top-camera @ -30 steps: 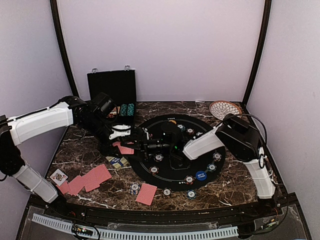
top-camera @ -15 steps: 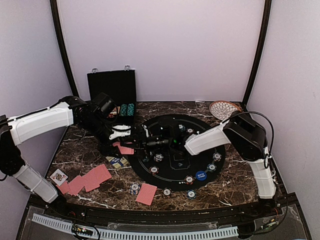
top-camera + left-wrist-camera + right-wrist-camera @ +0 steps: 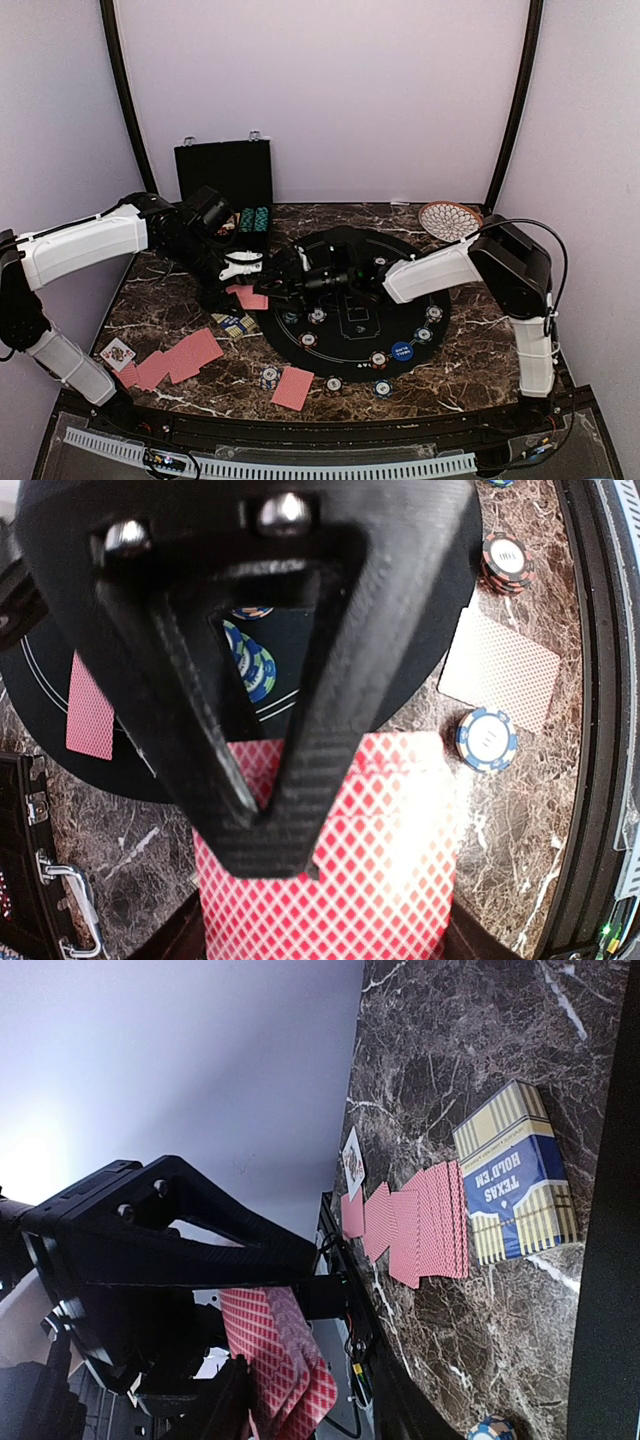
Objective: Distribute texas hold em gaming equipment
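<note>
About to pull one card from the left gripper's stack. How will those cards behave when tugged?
The cards look thin and glossy, so one should probably slide out, maybe dragging neighbours. They fan unevenly in the right wrist view, so they may splay further. The left gripper pinches two opposite edges; the free end likely flexes.

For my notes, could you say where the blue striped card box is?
Top view: the blue striped card box lies left of the round black mat, beside fanned red-backed cards.

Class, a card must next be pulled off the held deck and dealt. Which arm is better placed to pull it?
Right. The left hand is shut on the deck, so it cannot draw; the right hand hangs close beside that deck, facing it.
</note>
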You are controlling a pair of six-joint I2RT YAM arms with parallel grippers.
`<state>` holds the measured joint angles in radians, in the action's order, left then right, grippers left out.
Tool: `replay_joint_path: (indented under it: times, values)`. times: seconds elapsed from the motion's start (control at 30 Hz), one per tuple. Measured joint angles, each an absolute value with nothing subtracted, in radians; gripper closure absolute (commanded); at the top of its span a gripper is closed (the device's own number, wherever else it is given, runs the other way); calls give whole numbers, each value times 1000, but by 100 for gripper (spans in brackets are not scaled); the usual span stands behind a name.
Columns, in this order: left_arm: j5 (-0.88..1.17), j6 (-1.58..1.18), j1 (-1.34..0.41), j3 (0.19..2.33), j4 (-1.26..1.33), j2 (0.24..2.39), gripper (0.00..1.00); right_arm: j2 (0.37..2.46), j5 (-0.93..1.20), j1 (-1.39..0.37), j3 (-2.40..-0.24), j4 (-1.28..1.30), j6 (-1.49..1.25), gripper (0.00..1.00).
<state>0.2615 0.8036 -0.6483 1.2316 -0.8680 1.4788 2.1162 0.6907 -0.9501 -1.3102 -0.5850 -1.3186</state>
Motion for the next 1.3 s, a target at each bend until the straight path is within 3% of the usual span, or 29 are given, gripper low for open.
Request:
replay_joint_path:
  times: [0.17,0.37,0.5,0.67,0.83,1.07,1.17,1.3]
  values:
    - [262,803,-649,1232,-869,1479,44,2090,691,-949,-1266,-611,-1323,64]
    - [262,803,-649,1235,-868,1479,43,2083,691,-950,-1252,-635,-1340,54]
    - [262,799,-649,1243,-866,1479,36,2084,691,-957,-1258,-684,-1379,55]
    - [262,797,-647,1249,-867,1479,28,2119,697,-972,-1287,-781,-1456,66]
    - [262,796,-647,1250,-863,1480,21,2177,710,-983,-1302,-867,-1514,69]
    - [263,796,-647,1250,-863,1480,24,2185,722,-994,-1330,-923,-1552,83]
    - [266,796,-647,1250,-863,1480,27,2185,722,-994,-1331,-921,-1546,76]
    - [265,797,-647,1248,-863,1481,17,2182,715,-987,-1314,-865,-1501,67]
